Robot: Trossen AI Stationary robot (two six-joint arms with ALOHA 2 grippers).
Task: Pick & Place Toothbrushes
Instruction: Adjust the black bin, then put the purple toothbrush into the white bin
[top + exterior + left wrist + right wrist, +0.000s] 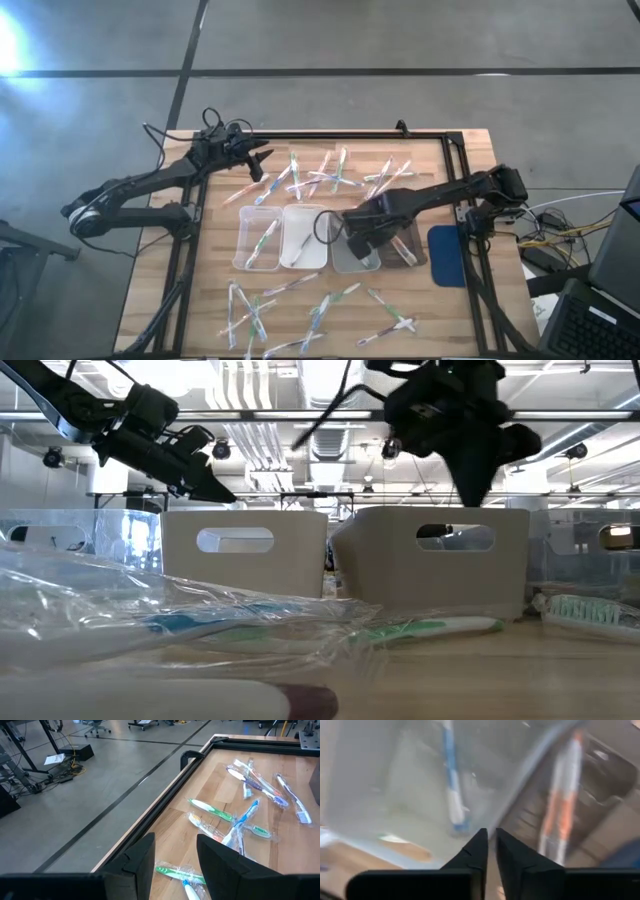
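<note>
Two narrow fingers of my right gripper nearly touching, nothing between, above the tray holding a blue toothbrush; dropping lower risks knocking its wall.

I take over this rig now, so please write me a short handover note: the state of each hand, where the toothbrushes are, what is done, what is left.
Left hand: open, empty, above the far left of the table.
Right hand: shut, holding nothing visible, over the third tray.
Done: a few toothbrushes lie in the trays, e.g. a blue one and an orange one.
Left: loose toothbrushes in a far cluster and a near cluster.
</note>
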